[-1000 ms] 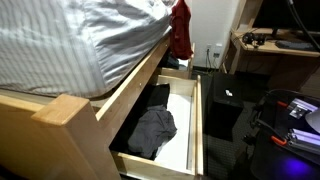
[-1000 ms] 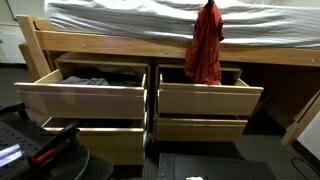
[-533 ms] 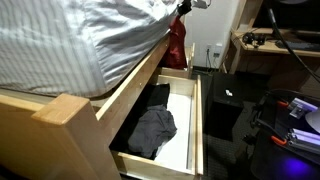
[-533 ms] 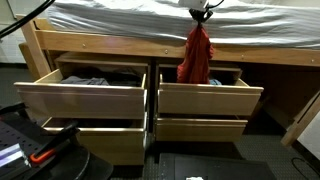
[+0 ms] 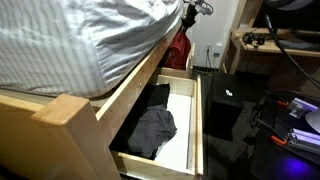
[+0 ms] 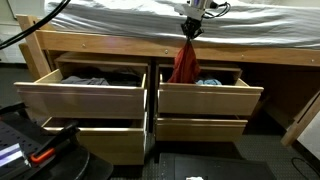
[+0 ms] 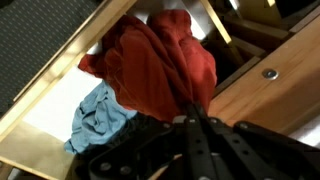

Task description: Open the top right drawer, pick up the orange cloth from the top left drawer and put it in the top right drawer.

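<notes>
Gripper (image 6: pixel 189 28): pinched shut on the top of the orange cloth (image 6: pixel 184 62), up at the mattress (image 6: pixel 110 14) edge.
Orange cloth: dangling from the fingers, its lower end right over the inside of the top right drawer (image 6: pixel 205 99).
Top right drawer: pulled open, a light blue garment (image 7: pixel 100 115) lying in it just beside the cloth.
Top left drawer (image 6: pixel 85 100): open, dark grey clothing (image 5: pixel 152 128) inside.

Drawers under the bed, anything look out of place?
Nothing damaged. The top left drawer and top right drawer stand open; the orange cloth dangles from the gripper into the right one, beside a crumpled blue cloth.
</notes>
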`<state>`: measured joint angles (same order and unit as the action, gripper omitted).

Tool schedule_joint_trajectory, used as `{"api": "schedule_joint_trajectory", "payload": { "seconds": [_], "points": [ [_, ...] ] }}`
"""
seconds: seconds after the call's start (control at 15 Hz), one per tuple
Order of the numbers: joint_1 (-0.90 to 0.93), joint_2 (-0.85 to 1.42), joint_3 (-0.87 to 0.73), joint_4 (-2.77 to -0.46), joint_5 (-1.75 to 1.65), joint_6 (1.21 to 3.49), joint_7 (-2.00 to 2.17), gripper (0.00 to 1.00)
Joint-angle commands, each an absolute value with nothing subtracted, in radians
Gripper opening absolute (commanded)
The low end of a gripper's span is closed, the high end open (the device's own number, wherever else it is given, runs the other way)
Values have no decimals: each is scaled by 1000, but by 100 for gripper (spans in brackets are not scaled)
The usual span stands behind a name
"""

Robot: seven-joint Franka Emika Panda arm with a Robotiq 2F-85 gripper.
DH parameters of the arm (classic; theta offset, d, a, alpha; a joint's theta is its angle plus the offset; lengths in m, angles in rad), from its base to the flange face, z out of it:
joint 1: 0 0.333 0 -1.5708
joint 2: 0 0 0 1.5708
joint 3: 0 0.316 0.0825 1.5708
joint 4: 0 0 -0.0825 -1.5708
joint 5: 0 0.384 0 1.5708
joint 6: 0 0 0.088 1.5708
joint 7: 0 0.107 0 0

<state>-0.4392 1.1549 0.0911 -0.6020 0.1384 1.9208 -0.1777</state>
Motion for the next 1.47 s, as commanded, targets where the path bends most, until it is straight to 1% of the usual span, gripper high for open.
{"api": "schedule_joint_trajectory", "payload": {
  "seconds": [0.0, 0.07, 0.13, 0.2, 0.4, 0.47, 0.6, 0.67, 1.4],
  "points": [
    [-443, 1204, 79, -543, 128, 1824, -162, 0],
    [-440, 1212, 74, -538, 125, 1821, -160, 27],
    [-437, 1219, 69, -534, 123, 1822, -150, 28],
    [-434, 1224, 63, -529, 119, 1820, -137, 33],
    [-435, 1232, 60, -519, 124, 1819, -103, 56],
    [-438, 1210, 71, -567, 133, 1854, -128, 37],
    [-438, 1214, 70, -560, 133, 1849, -116, 51],
    [-438, 1214, 70, -559, 133, 1847, -115, 56],
    [-438, 1214, 70, -556, 133, 1845, -113, 56]
  ]
}}
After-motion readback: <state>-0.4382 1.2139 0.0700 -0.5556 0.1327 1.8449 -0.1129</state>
